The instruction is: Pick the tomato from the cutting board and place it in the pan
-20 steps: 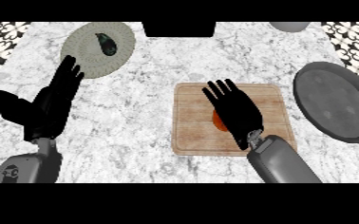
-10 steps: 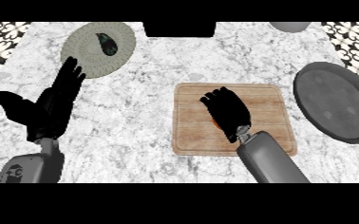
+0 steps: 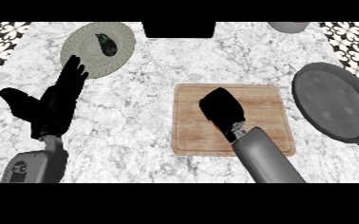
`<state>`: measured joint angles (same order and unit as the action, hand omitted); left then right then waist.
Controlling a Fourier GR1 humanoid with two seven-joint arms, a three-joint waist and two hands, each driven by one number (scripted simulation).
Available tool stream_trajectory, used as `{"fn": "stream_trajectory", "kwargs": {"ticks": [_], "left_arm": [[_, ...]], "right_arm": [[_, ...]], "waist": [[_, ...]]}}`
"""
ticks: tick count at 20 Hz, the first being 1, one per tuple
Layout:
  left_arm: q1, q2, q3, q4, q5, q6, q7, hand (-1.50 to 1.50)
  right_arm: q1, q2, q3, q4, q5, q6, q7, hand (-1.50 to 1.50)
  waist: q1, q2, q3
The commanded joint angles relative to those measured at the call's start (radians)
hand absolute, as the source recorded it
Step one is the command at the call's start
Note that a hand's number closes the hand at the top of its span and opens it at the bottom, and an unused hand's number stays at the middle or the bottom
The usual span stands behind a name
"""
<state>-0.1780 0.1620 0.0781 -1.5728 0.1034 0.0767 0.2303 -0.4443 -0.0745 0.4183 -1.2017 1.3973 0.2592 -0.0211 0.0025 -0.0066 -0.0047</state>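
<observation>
- Wood: cutting board (image 3: 270, 123), centre-right of frame, with the right hand (image 3: 223, 107) over its middle.
- Tomato: only a sliver visible, at the lower left edge of the right hand. I judged the rest hidden beneath that hand, on the board.
- Right hand: a compact black shape. I could not tell whether it had closed on anything.
- Handling, by my estimate: tomato light, smooth, soft, apt to roll. Best taken from above, round its widest part.
- Pan (image 3: 329, 102): right edge of frame, partly cut off, just beside the board, with open counter between them.
- Left hand (image 3: 56, 99): left of frame, open, resting, holding nothing.
- Plate (image 3: 84, 59): upper left, well apart from the route to the pan, bearing a dark item (image 3: 105, 44).
</observation>
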Motion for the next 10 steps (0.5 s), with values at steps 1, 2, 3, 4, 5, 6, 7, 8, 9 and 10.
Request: {"fn": "stream_trajectory", "kwargs": {"ticks": [1,2,3,4,5,6,7,8,9,10], "left_arm": [[-0.026,0.016,0.032,0.021,0.006,-0.007,0.012,0.00],[0.007,0.003,0.018,-0.028,0.008,-0.008,0.023,0.00],[0.037,0.009,0.020,-0.044,0.013,-0.025,0.009,0.00],[0.020,0.018,0.024,0.010,0.002,-0.041,-0.027,0.00],[0.073,0.019,0.022,-0.080,0.023,-0.037,0.021,0.00],[0.010,-0.046,-0.043,-0.028,-0.065,0.050,0.018,0.00],[0.000,-0.010,0.008,-0.005,-0.009,0.005,0.020,0.00],[0.000,0.034,0.056,0.000,0.028,-0.031,0.023,0.00],[0.023,-0.003,0.027,-0.024,0.001,0.006,0.015,0.00],[0.003,0.018,0.048,-0.028,0.018,0.001,0.051,0.00]], "right_arm": [[-0.003,-0.014,-0.048,-0.037,-0.022,0.022,-0.059,1.50],[-0.010,0.011,-0.050,0.014,-0.004,-0.023,-0.059,1.50],[-0.007,0.021,-0.063,0.014,-0.008,-0.043,-0.047,1.50],[0.009,0.023,-0.060,0.026,0.000,-0.087,-0.055,1.50],[0.111,-0.044,-0.035,-0.149,-0.011,-0.086,-0.071,1.50],[0.061,0.036,-0.019,-0.104,0.016,-0.125,-0.018,1.50],[0.053,-0.021,-0.053,-0.181,-0.003,-0.097,-0.048,1.50],[0.115,-0.013,-0.072,-0.226,-0.024,-0.087,-0.016,1.50],[0.187,-0.054,-0.087,-0.316,-0.042,-0.046,-0.004,1.50],[0.257,-0.030,-0.076,-0.369,-0.040,-0.019,0.056,1.50]], "waist": [[-0.002,0.006,0.005],[0.001,0.006,0.005],[0.002,0.006,0.005],[0.000,0.007,0.005],[-0.004,0.003,0.005],[-0.005,0.005,0.005],[-0.008,0.005,0.005],[-0.010,0.004,0.005],[-0.017,0.002,0.005],[-0.028,-0.002,0.004]]}}
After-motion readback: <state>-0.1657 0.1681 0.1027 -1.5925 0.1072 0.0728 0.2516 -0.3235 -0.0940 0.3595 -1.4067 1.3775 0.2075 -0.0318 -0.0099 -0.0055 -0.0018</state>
